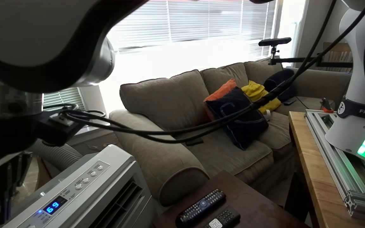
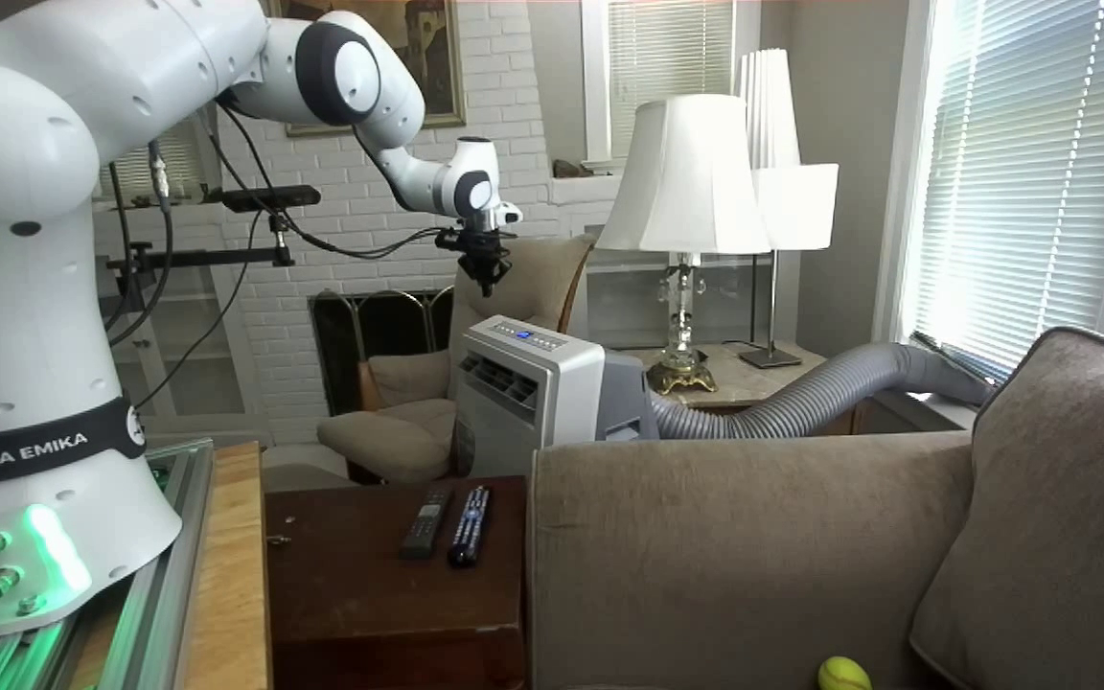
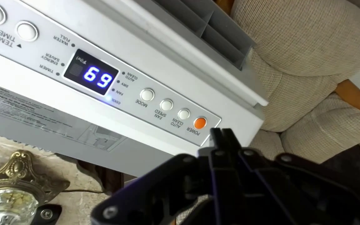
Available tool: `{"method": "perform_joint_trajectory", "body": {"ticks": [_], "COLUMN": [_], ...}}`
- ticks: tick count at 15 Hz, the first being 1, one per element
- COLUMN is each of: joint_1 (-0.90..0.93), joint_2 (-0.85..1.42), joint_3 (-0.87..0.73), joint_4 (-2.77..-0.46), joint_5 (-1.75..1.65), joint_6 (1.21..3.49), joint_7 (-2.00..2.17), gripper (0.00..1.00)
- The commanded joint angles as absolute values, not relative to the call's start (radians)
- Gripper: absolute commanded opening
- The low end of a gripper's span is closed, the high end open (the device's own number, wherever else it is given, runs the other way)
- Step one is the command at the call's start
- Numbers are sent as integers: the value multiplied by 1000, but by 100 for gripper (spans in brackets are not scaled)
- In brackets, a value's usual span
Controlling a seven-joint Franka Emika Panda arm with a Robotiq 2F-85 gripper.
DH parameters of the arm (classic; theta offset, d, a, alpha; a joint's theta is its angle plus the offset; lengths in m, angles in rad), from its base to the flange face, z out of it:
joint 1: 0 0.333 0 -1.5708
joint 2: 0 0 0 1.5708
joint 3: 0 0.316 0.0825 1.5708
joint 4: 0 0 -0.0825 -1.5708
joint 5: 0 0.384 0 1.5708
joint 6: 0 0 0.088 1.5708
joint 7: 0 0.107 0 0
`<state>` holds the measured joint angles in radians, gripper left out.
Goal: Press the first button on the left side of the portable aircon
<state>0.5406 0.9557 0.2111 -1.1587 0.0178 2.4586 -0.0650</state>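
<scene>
The portable aircon (image 2: pixel 499 426) is a pale grey-white box with a sloped control panel and front louvres. It also shows in an exterior view (image 1: pixel 117 155) and in the wrist view (image 3: pixel 230 118). In the wrist view the panel appears upside down, with a lit blue "69" display (image 3: pixel 91 72). The orange power button (image 3: pixel 200 123) is at the panel end nearest my fingertips, beside the white auto clean button (image 3: pixel 183 114). My gripper (image 3: pixel 223 129) is shut and empty, its fingertips appearing just beyond the power button. In an exterior view the gripper (image 2: pixel 487 287) is above the aircon, apart from it.
A beige sofa (image 1: pixel 163 107) stands beside the aircon. A dark wooden table (image 2: pixel 351 594) holds two remotes (image 2: pixel 426 522). An armchair (image 2: pixel 399 441) stands behind. A lamp (image 2: pixel 681 182) and the grey exhaust hose (image 2: pixel 763 402) are at the aircon's rear side.
</scene>
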Motion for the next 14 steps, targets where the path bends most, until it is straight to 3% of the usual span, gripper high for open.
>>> {"method": "perform_joint_trajectory", "body": {"ticks": [1,14], "joint_1": [571,649], "joint_2": [1061,1300], "joint_3": [188,152], "joint_4": [-1027,-738], "joint_5": [-28,-25], "joint_6": [2465,2552], "joint_7": [-26,-19], "gripper": [0,0]}}
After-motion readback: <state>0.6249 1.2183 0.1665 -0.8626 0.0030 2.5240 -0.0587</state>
